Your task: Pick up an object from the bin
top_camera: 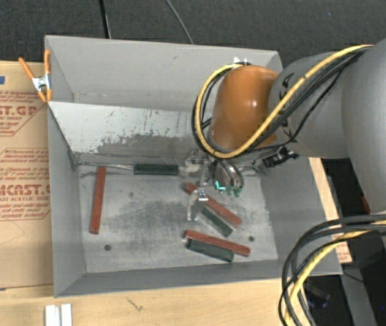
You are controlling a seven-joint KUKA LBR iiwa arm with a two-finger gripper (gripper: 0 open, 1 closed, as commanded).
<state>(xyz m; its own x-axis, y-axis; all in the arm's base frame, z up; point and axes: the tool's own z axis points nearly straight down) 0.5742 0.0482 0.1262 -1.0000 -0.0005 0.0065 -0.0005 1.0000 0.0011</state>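
Red bar (230, 216) and dark-green bar (218, 224) just beside the gripper (200, 201), grip indiscernible.

Arm (355, 100) in frm rt, orange-capped wrist (243, 107) angled down.

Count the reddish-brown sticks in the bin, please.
3. The left stick lies alone; the front stick rests along a dark stick; the middle stick lies just right of the gripper. A reddish bit by the gripper may be a fourth.
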